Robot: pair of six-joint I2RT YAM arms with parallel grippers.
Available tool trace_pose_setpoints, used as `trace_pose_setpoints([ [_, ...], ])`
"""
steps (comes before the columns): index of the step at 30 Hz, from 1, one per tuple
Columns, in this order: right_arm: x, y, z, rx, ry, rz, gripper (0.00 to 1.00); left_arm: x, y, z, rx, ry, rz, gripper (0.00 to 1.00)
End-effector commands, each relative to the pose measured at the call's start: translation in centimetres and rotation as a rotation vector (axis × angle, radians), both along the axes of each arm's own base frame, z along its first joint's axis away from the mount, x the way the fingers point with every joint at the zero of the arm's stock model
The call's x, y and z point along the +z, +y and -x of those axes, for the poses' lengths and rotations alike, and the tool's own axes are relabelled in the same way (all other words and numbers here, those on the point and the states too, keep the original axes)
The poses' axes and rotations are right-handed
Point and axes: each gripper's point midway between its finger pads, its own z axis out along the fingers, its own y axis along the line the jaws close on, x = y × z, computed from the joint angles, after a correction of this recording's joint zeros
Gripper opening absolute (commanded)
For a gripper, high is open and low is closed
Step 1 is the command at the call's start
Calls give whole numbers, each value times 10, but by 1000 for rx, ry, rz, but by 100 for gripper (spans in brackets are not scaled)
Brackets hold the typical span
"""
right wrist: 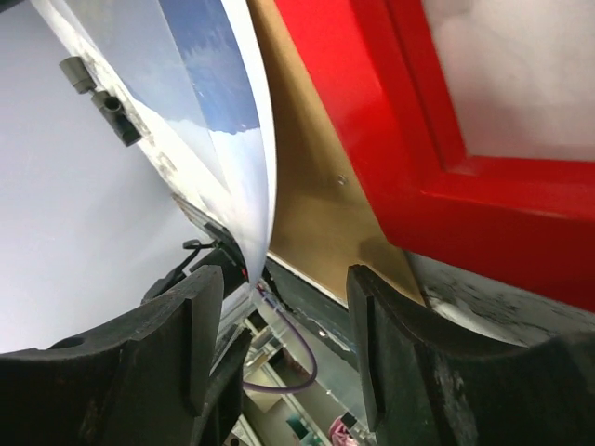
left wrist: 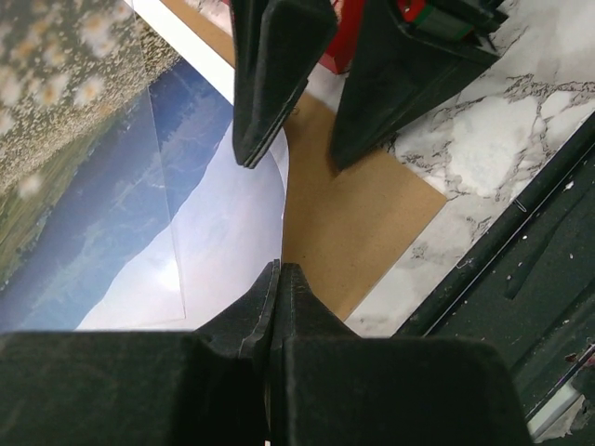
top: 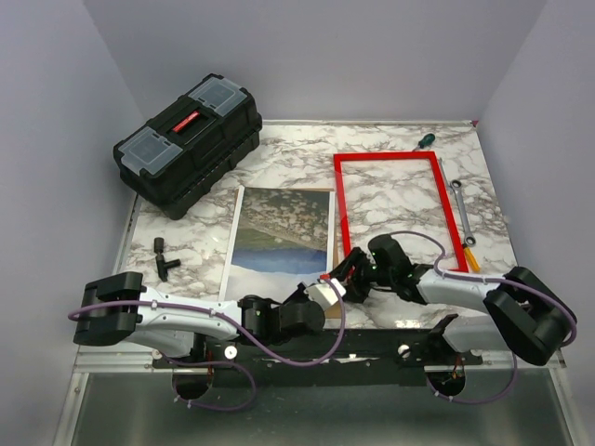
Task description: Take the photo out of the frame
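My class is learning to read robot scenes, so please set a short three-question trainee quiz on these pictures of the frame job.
1. True or false: the red frame is empty.
2. The photo rests on: A the toolbox, B the brown backing board, C the wrench.
3. Which hand is open?
Key: 1 true. 2 B. 3 the right hand; the left hand is shut on the photo.
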Motion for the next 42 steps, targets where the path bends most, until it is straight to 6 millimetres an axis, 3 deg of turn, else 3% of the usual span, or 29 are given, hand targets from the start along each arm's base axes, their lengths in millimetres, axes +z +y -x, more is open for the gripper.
trace_pose_setpoints([
  [1, 10, 15, -3, 35, -18, -100, 61, 11, -12, 1, -20, 9, 42, 0],
  [4, 6, 23, -6, 59, -14, -122, 54, 13, -14, 2, -25, 9, 46, 0],
  [9, 3, 28, -4, 94, -25, -114, 28, 21, -16, 5, -39, 26, 57, 0],
  [10, 1, 26, -2, 99, -26, -102, 20, 28, -17, 7, -44, 39, 75, 7],
  [13, 2, 19, 5, 126, -48, -74, 3, 53, -17, 15, -63, 87, 138, 44],
  [14, 5, 18, 7, 150, -63, -68, 1, 66, -15, 16, -63, 99, 169, 49],
  [19, 17, 10, 9, 230, -105, 34, 1, 125, 7, 5, -24, 142, 311, 59],
  [23, 29, 5, 14, 317, -104, 94, 1, 155, 36, -15, 63, 189, 420, 64],
  [27, 40, -8, 24, 414, -115, 173, 1, 163, 52, -28, 102, 215, 457, 74],
  [31, 54, -35, 30, 477, -128, 319, 0, 153, 61, -42, 154, 247, 424, 83],
  [34, 78, -51, 32, 475, -177, 382, 1, 147, 63, -49, 175, 263, 427, 83],
  [42, 163, -72, 54, 497, -295, 347, 1, 160, 73, -65, 191, 251, 470, 84],
])
